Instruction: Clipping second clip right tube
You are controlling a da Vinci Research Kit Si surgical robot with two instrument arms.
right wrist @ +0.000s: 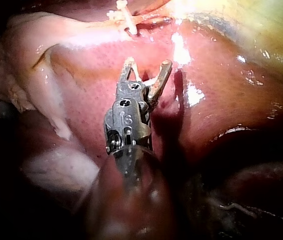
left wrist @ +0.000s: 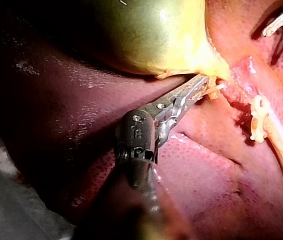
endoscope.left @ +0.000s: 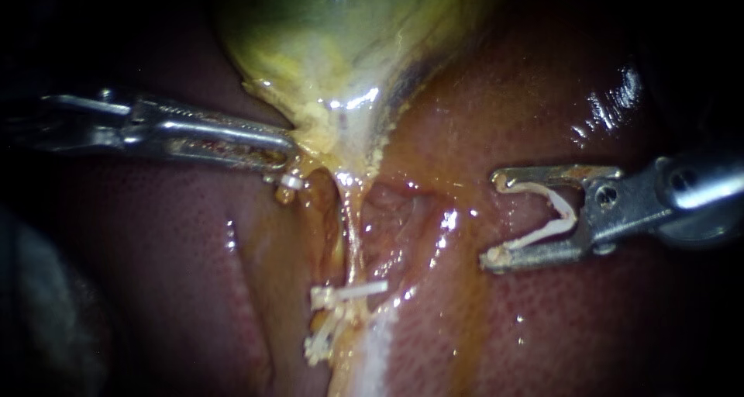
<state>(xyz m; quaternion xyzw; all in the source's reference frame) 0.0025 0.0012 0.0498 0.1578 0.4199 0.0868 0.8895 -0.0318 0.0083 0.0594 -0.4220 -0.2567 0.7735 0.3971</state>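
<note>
Starting with the endoscope view, the left instrument (endoscope.left: pixel 287 145) comes in from the left. Its jaws lie close together and pinch the yellow bottom edge of the gallbladder (endoscope.left: pixel 333 32). A small clip (endoscope.left: pixel 292 182) sits just under the tip. A thin pale tube (endoscope.left: pixel 353 226) runs down from the gallbladder to a bunch of white clips (endoscope.left: pixel 349 292). It is hard to see, but this looks like the right tube. The right instrument (endoscope.left: pixel 494 220) comes in from the right and hangs over the red liver (endoscope.left: pixel 542 327), well apart from the tube. Its jaws stand wide apart. An open clip (endoscope.left: pixel 542 234) shaped like a V sits between them, one leg along each jaw, so both jaws hold it.

In the left wrist view, the left instrument (left wrist: pixel 209 82) reaches up to the narrow yellow end of the gallbladder (left wrist: pixel 151 35), and its tip is pressed into that tissue. The wet liver (left wrist: pixel 206 170) lies under and beside the shaft. The white clips (left wrist: pixel 258 117) sit a little way ahead of the tip, off to one side.

In the right wrist view, the right instrument (right wrist: pixel 148 63) is above the shiny liver (right wrist: pixel 221 110). Its two jaws spread like a fork, with the open clip (right wrist: pixel 152 80) between them. The white clips (right wrist: pixel 126 20) lie ahead of the jaws, not touching them. The gallbladder (right wrist: pixel 261 30) shows far off beside them.
</note>
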